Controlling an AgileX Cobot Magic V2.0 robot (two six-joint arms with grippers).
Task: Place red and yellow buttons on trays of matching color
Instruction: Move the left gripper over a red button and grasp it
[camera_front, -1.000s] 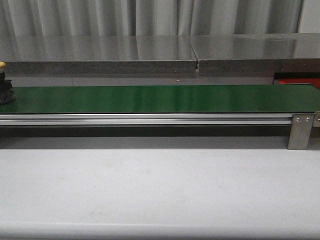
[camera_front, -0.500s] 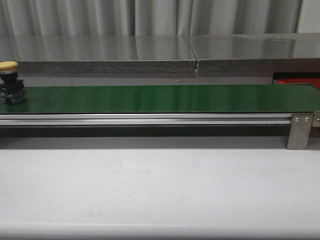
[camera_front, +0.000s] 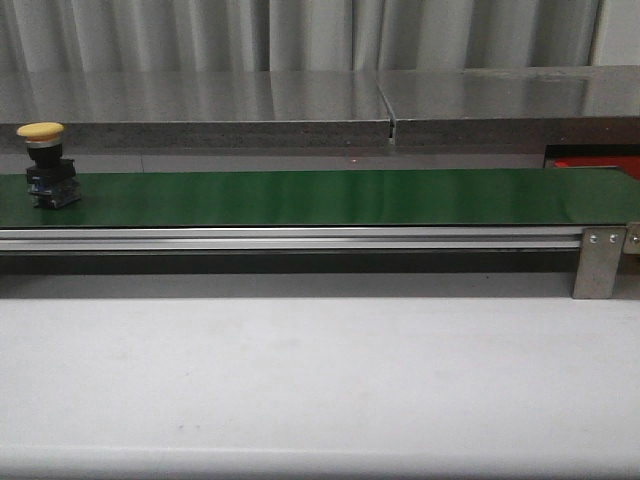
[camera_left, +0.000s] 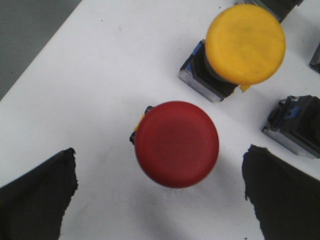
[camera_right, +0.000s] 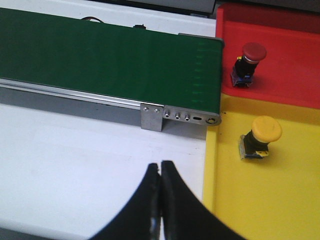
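Note:
A yellow button (camera_front: 46, 165) stands upright at the far left of the green conveyor belt (camera_front: 330, 197) in the front view. Neither arm shows there. In the left wrist view my left gripper (camera_left: 160, 187) is open above a white surface, its fingers (camera_left: 37, 192) wide on either side of a red button (camera_left: 176, 143); a yellow button (camera_left: 245, 43) stands beyond it. In the right wrist view my right gripper (camera_right: 160, 166) is shut on nothing over the white table. A red button (camera_right: 248, 64) rests in the red tray (camera_right: 295, 75), a yellow button (camera_right: 261, 137) in the yellow tray (camera_right: 280, 200).
Another dark button body (camera_left: 297, 125) lies beside the red button in the left wrist view. The belt's end bracket (camera_front: 599, 262) stands at the right of the front view, with a steel shelf (camera_front: 320, 105) behind the belt. The trays sit just past the belt's end.
The yellow button has ridden the belt rightward from the left edge of the front view and now shows in full.

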